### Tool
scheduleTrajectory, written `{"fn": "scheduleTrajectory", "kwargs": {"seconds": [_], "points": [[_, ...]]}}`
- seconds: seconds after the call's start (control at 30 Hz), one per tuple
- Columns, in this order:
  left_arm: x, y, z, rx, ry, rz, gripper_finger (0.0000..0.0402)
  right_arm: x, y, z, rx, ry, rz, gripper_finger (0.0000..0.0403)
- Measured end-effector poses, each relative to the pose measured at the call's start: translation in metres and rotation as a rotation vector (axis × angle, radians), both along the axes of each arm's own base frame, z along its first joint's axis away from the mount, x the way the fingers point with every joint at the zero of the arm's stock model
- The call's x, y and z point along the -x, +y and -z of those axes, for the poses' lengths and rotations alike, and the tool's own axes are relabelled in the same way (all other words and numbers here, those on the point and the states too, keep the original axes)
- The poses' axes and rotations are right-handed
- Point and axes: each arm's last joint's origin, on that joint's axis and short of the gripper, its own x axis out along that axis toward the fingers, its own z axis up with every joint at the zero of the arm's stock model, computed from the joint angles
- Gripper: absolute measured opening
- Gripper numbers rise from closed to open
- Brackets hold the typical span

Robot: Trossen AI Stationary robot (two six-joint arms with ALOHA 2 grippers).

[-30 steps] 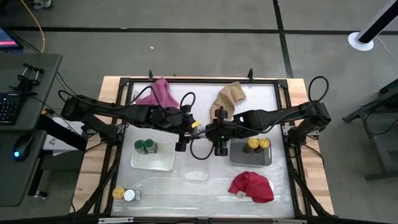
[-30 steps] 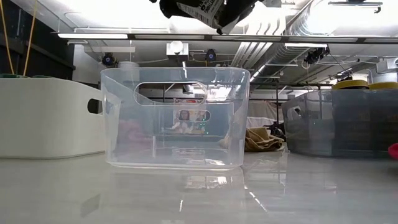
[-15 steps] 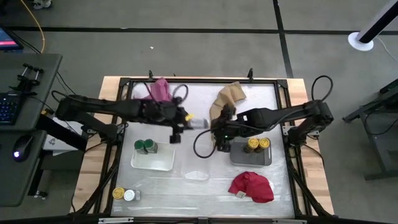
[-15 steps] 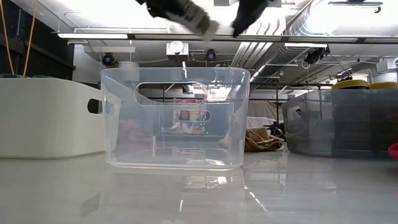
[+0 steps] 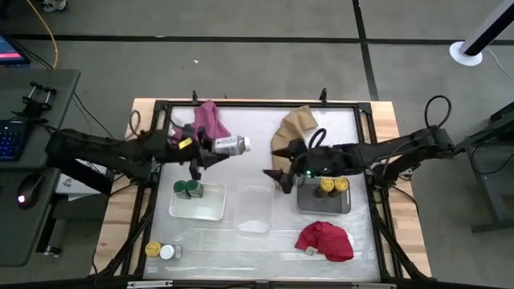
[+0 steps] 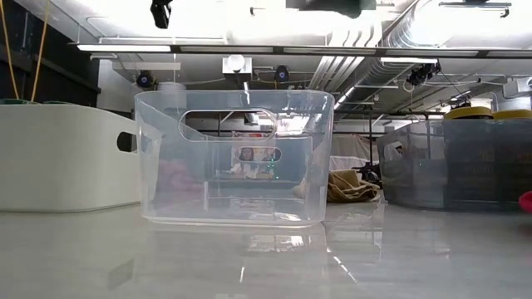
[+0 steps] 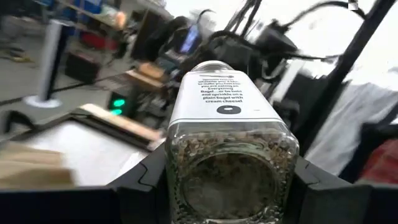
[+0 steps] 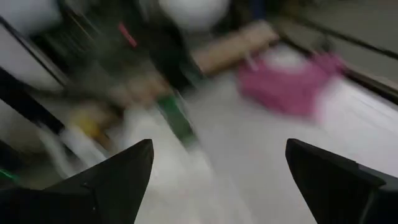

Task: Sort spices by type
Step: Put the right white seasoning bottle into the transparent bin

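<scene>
**Left arm holds a clear jar on its side above the table**

At the lower left of the high view, two loose jars stand side by side on the tabletop: a yellow-lidded jar (image 5: 152,249) and a white-lidded jar (image 5: 167,252). Toward the lower right lies a crumpled red cloth (image 5: 324,240). A clear plastic bin (image 5: 255,207), thin-walled with oval handle cut-outs, stands at mid-frame. Left of it, the white tray (image 5: 198,205) holds two green-lidded jars (image 5: 189,189); right of it, the grey tray (image 5: 324,201) holds two yellow-lidded amber jars (image 5: 329,185).

The left gripper (image 5: 204,152) reaches in horizontally from the left edge, its fingers clamped on a clear glass spice jar (image 5: 230,145) held sideways above the table, white cap pointing toward the middle. In the left wrist view, that jar (image 7: 229,124) fills the frame, speckled seasoning showing through its square-shouldered glass.

The right gripper (image 5: 280,178) stretches in high above the table from the right edge, ending just left of the grey tray, jaws spread wide and empty.

Along the far edge lie a rumpled pink cloth (image 5: 209,118) and a tan cloth (image 5: 295,125).
</scene>
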Motion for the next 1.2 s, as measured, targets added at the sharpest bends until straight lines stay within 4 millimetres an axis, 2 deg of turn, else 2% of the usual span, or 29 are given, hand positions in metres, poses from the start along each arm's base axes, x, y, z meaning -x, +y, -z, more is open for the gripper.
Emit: {"fn": "scheduleTrajectory", "kwargs": {"seconds": [0.07,0.13,0.43,0.63,0.8,0.97,1.2], "points": [[-0.003,-0.006,0.011,0.049,-0.038,0.015,0.0158,-0.006,-0.003,-0.007,-0.036,-0.139,-0.014,0.0361],[-0.009,-0.012,0.016,0.058,-0.032,0.023,0.0158,-0.011,-0.007,-0.011,-0.041,-0.206,-0.019,0.0361],[-0.039,-0.025,0.015,0.014,0.012,0.054,0.0158,-0.021,-0.016,-0.021,-0.06,-0.24,-0.102,0.0362],[-0.053,-0.027,0.01,-0.028,0.013,0.052,0.0158,-0.023,-0.014,-0.018,-0.058,-0.226,-0.148,0.0362],[-0.061,-0.027,0.014,-0.028,0.033,0.074,0.0158,-0.024,-0.013,-0.017,-0.055,-0.221,-0.151,0.0359],[-0.061,-0.027,0.014,-0.023,0.03,0.075,0.0158,-0.024,-0.013,-0.017,-0.047,-0.214,-0.154,0.0312],[-0.061,-0.027,0.013,-0.027,0.014,0.086,0.0158,-0.024,-0.012,-0.018,-0.027,-0.219,-0.179,0.0199]]}}
